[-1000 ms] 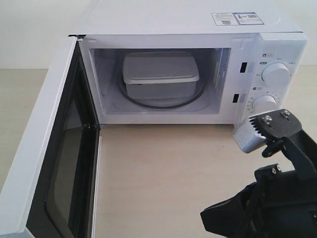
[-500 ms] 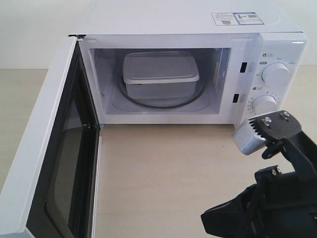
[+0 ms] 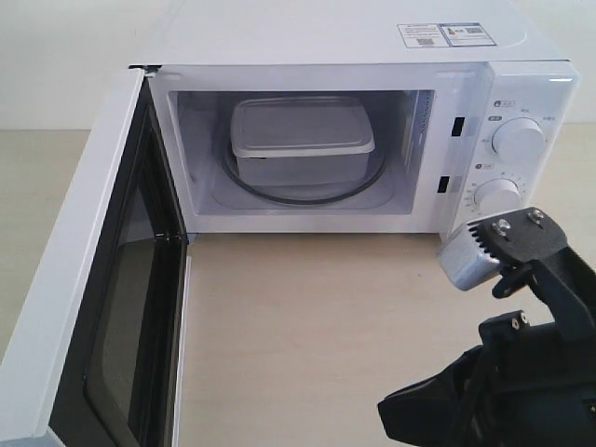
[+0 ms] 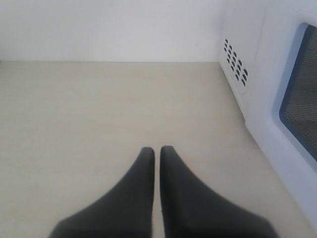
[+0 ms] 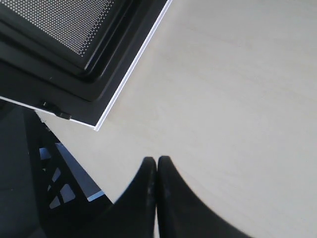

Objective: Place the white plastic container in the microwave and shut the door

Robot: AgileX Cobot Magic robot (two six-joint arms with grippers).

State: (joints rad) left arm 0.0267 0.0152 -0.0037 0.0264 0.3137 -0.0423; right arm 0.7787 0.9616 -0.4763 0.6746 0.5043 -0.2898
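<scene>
Two stickers (image 3: pixel 442 34) are seen on the top of the microwave (image 3: pixel 307 37), toward its right front corner; a code square and a blue patch can be made out, but the print is too small to be read. Small markings are set around the two dials (image 3: pixel 519 140), also illegible.

The right gripper (image 5: pixel 157 161) is closed, tips pressed together, with nothing held; it is poised above the bare worktop (image 3: pixel 307 317), in front of the microwave, well to the right of the open door (image 3: pixel 84 279). The left gripper (image 4: pixel 157 151) is closed to a thin slit and nothing is held; it is over the worktop beside the microwave's vented side.

The white plastic container (image 3: pixel 300 140) is seated, lid on, upon the turntable (image 3: pixel 279 196) inside the cavity. The door is swung wide open.
</scene>
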